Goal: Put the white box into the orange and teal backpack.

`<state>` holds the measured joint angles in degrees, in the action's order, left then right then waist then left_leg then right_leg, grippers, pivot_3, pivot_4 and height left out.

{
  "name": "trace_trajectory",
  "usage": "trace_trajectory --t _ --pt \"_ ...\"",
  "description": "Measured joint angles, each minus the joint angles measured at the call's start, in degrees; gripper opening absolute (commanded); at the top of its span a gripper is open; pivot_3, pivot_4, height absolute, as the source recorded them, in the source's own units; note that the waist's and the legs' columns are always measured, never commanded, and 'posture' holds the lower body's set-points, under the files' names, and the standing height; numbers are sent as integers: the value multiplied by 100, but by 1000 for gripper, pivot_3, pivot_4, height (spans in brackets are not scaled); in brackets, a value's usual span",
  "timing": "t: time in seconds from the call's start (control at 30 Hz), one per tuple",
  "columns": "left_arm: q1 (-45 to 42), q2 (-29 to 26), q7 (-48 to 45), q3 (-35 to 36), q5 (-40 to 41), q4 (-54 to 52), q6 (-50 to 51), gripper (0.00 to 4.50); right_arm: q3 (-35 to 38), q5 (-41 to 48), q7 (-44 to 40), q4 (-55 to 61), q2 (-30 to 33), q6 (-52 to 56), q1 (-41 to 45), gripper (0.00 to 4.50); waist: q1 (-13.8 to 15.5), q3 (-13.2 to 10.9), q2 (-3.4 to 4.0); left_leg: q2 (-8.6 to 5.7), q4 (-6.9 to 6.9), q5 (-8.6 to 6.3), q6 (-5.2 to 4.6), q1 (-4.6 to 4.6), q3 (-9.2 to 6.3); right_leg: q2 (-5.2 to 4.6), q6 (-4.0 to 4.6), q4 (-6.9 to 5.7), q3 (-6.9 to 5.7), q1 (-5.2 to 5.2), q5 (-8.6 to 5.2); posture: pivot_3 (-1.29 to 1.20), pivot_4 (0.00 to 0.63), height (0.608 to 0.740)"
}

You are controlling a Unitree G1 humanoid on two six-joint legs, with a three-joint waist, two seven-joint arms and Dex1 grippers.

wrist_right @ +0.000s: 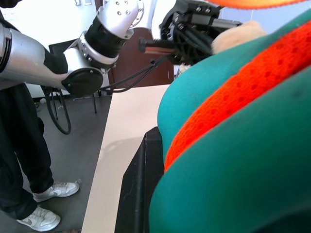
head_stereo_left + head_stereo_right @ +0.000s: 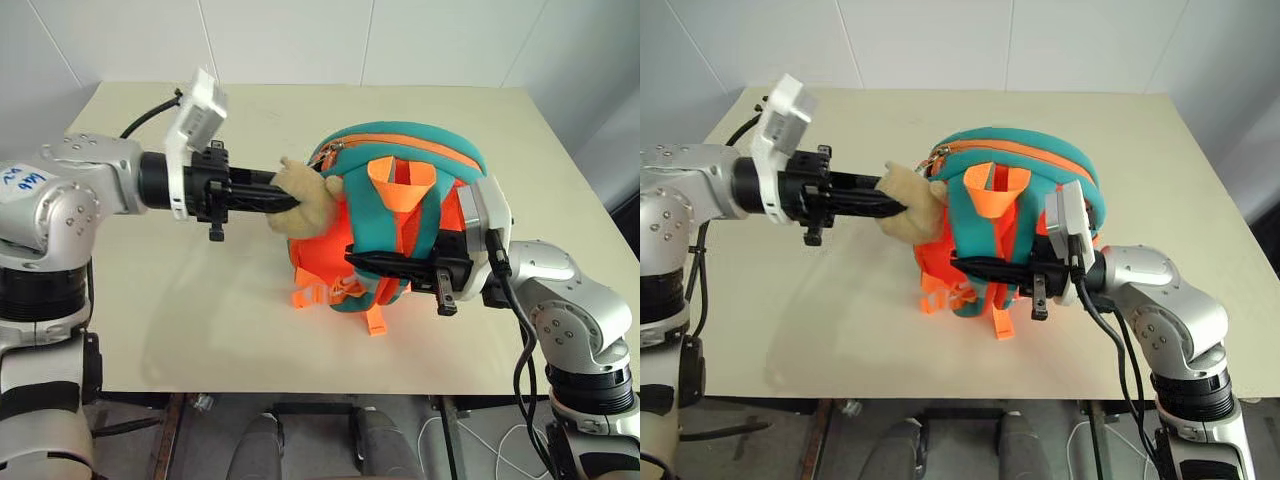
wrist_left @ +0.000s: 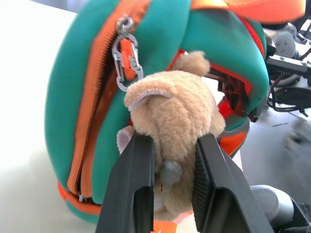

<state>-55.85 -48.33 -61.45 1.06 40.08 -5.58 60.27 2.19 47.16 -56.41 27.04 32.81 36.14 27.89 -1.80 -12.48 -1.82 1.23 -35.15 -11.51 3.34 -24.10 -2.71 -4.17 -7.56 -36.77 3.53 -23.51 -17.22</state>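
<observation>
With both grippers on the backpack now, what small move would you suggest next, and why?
Probably hold the backpack steady and pull the zipper shut. The left gripper is clamped on the plush bear and the right gripper on a teal strap, while the orange zipper looks partly open.

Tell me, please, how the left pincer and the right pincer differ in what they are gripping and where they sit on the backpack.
The left pincer is closed on the tan plush bear at the backpack's left side; the right pincer is shut on a teal strap at the front, reaching in from the right. The left pincer's fingers are spread by the bear's bulk; the right pincer's fingers lie nearly together. Both hold the backpack over the table.
</observation>
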Motion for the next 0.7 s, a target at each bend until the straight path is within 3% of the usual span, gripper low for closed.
trace_trajectory --t 0.3,0.53,0.7 --pt "-413 -215 -771 -379 -294 1549 -603 489 -1 43 287 115 -58 3 -176 0 2 0 0 1 4 0 0 -2 2 0 4 5 -1 -2 -2 0 150 740" --pt "-846 -220 -1202 -669 -975 3193 -1272 488 2 75 427 227 -59 1 -298 0 0 0 0 2 6 0 0 -2 2 1 5 3 -2 -3 -3 0 150 740" --pt "-1000 -202 -1512 -846 -1361 3685 -1575 481 2 85 534 326 -58 1 -392 0 2 0 0 2 9 0 0 -3 2 1 5 11 -2 -3 -3 0 150 740"
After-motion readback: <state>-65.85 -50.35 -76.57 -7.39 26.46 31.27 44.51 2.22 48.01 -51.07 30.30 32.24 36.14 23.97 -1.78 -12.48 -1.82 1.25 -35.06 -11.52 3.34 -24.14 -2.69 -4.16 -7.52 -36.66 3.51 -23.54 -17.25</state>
